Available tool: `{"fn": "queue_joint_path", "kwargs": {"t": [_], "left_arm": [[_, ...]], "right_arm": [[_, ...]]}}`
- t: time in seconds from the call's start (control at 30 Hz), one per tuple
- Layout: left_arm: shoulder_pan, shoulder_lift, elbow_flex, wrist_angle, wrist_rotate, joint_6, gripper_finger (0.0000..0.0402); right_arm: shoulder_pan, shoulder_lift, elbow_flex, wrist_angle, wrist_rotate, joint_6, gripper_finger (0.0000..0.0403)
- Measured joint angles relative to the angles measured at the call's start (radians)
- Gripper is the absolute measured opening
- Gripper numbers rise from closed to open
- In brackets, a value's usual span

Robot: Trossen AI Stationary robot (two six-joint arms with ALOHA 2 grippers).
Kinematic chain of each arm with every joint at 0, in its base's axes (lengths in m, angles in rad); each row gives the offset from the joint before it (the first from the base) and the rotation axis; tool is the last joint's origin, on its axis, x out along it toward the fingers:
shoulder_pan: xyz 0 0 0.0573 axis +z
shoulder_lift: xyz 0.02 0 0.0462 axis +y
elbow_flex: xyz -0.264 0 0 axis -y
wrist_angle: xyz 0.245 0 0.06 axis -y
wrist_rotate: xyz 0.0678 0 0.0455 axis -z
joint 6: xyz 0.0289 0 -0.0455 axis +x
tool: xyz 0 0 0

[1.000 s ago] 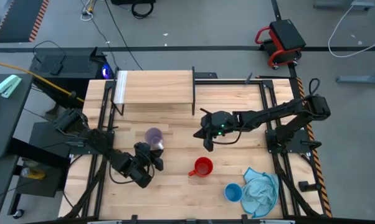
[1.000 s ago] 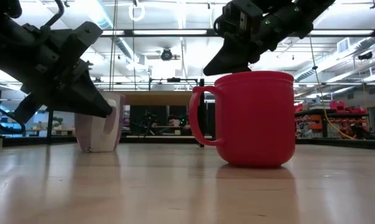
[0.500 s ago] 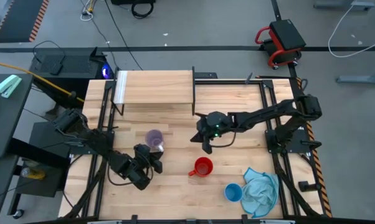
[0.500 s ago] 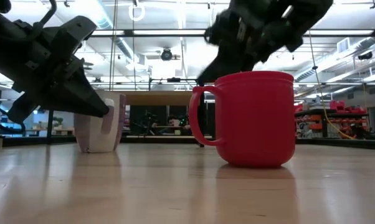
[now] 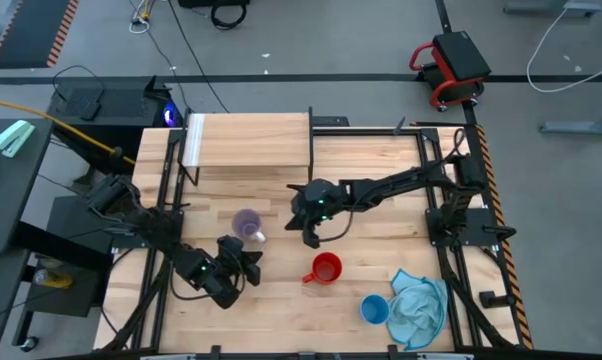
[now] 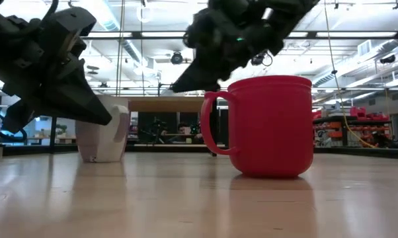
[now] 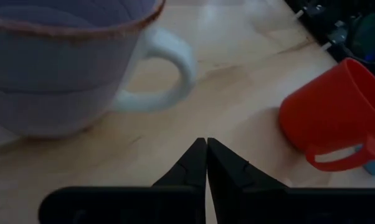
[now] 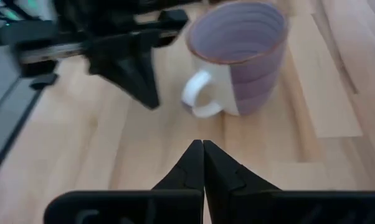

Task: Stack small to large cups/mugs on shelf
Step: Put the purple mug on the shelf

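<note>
The pale purple cup (image 5: 246,223) stands upright on its base on the table, its white handle (image 5: 262,237) pointing at the near right. My left gripper (image 5: 245,262) is shut, just near of the cup, tips short of the handle (image 7: 169,65) and touching nothing. My right gripper (image 5: 309,236) is shut and hovers right of the cup (image 8: 243,56), pointing at it. The red cup (image 5: 326,268) stands near of the right gripper. The light blue cup (image 5: 373,308) stands by the near edge. The shelf (image 5: 249,140) stands at the far side.
A light blue cloth (image 5: 419,308) lies crumpled beside the blue cup at the near right corner. The red cup (image 6: 268,125) fills the middle of the low view. Bare tabletop (image 5: 381,235) stretches between the shelf's black legs and the cups. Black frame rails run along both sides.
My right gripper has swung toward the table's left, from beyond the red cup toward the purple cup, staying shut. My left gripper has drawn back a little toward the near edge, and the purple cup's handle now shows clear of it.
</note>
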Motion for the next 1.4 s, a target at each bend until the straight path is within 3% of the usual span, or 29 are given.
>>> {"fn": "queue_joint_path", "kwargs": {"t": [0.2, 0.47, 0.7, 1.07, 1.4], "left_arm": [[-0.001, 0.0, 0.0, 0.011, -0.036, 0.0, 0.0013], [0.046, 0.0, 0.0, 0.015, -0.078, 0.0, 0.0035], [0.04, 0.0, 0.0, 0.014, -0.073, 0.003, 0.0043], [0.013, 0.0, 0.001, -0.025, -0.073, -0.049, 0.0028], [0.054, 0.0, 0.001, -0.042, -0.081, -0.058, 0.0041]], "right_arm": [[0.0, 0.078, 0.091, -0.11, -0.003, -0.014, 0.0005], [0.039, 0.154, 0.174, -0.116, -0.013, -0.016, 0.0003], [0.035, 0.189, 0.241, -0.113, 0.071, 0.034, 0.0002], [0.023, 0.237, 0.254, -0.117, 0.075, 0.086, 0.0001], [0.026, 0.24, 0.254, -0.089, 0.075, 0.118, 0.0]]}}
